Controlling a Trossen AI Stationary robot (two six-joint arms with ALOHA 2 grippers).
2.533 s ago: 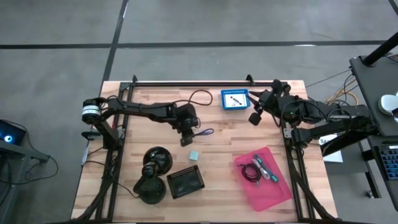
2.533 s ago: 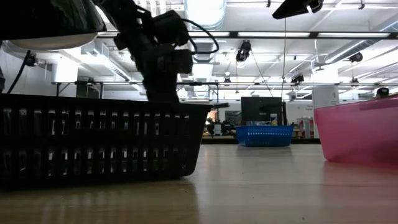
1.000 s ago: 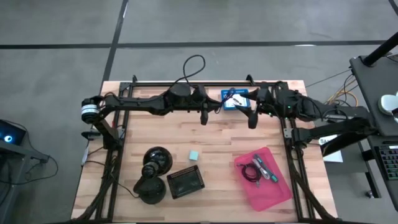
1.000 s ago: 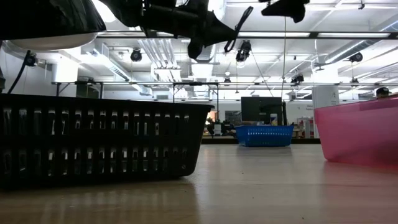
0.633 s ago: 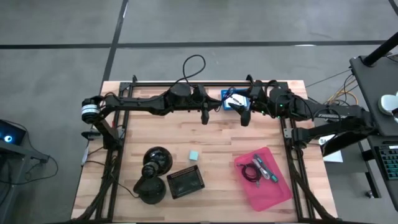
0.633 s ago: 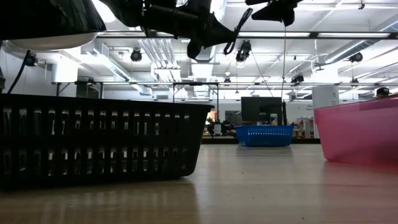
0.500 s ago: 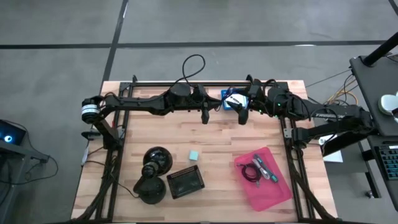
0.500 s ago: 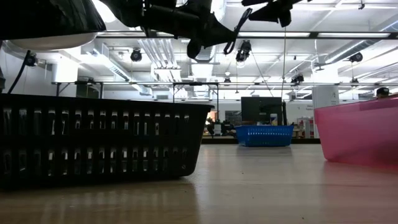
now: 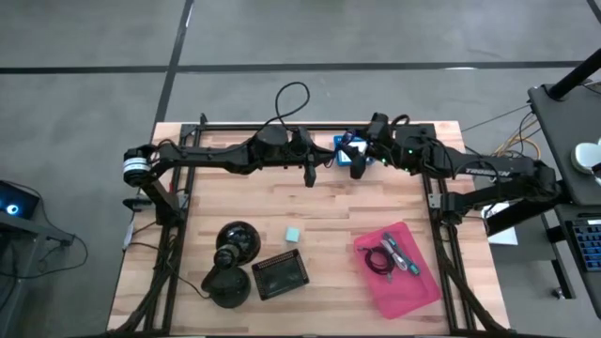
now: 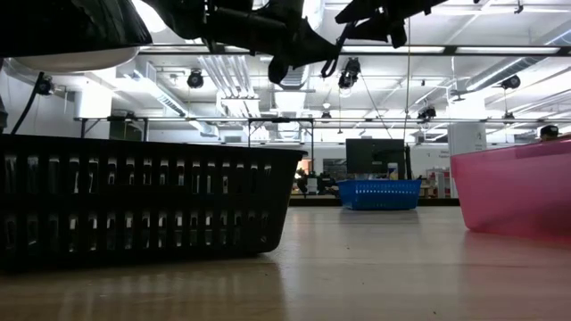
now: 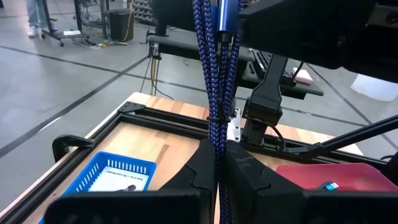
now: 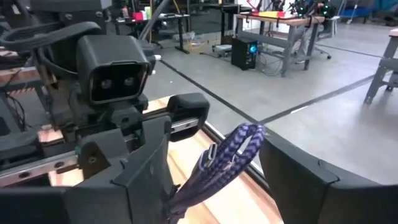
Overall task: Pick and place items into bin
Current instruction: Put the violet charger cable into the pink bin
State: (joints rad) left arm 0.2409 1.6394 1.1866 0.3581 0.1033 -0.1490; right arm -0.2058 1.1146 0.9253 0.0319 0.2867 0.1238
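Your left gripper (image 9: 309, 176), at upper centre of the high view, is pinching a blue-purple braided cord (image 11: 215, 93). Your right gripper (image 9: 358, 166), jaws spread wide, is straddling that cord's loop over the blue bin (image 9: 342, 153). The pink bin (image 9: 413, 289) at lower right is holding a coiled black cable (image 9: 379, 260) and a teal-handled tool (image 9: 402, 255). The pale teal cube (image 9: 294, 234) is sitting beside the empty black basket (image 9: 281, 274).

Both grippers meet near the blue tray (image 9: 344, 143), left gripper (image 9: 309, 175) beside right gripper (image 9: 358, 169)
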